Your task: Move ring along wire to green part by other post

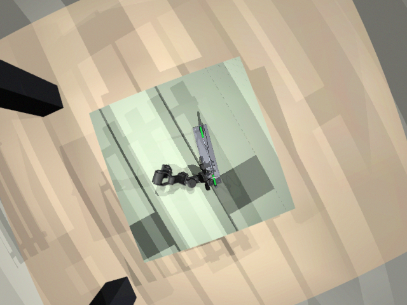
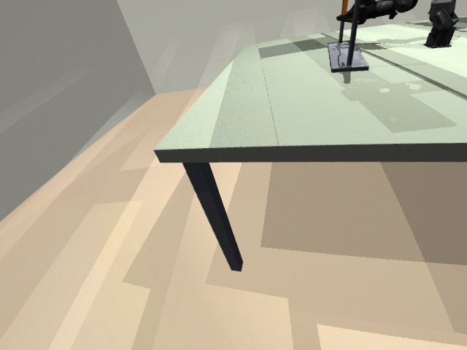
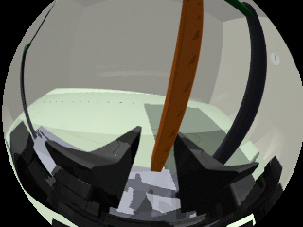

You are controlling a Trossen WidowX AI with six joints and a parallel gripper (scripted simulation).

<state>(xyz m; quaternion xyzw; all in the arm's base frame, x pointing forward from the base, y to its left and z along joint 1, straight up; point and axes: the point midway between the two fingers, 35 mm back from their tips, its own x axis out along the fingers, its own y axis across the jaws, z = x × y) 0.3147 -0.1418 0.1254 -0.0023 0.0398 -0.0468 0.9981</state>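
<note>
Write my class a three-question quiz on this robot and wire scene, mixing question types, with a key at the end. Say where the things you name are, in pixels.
1. True or false: the black two-fingered hand (image 1: 206, 177) (image 2: 338, 17) (image 3: 158, 132) is closed tight on the long orange handle (image 2: 344, 6) (image 3: 177, 90).

2. Multiple choice: in the wrist view, which thing stands right of the handle?
A) a white cup
B) a thick dark post (image 3: 258, 61)
C) a blue box

3. Fill in the blank: in the top view, the wire's two end sections (image 1: 201, 132) (image 1: 214, 180) are coloured ____.

Key: 1 false; 2 B; 3 green.
</note>
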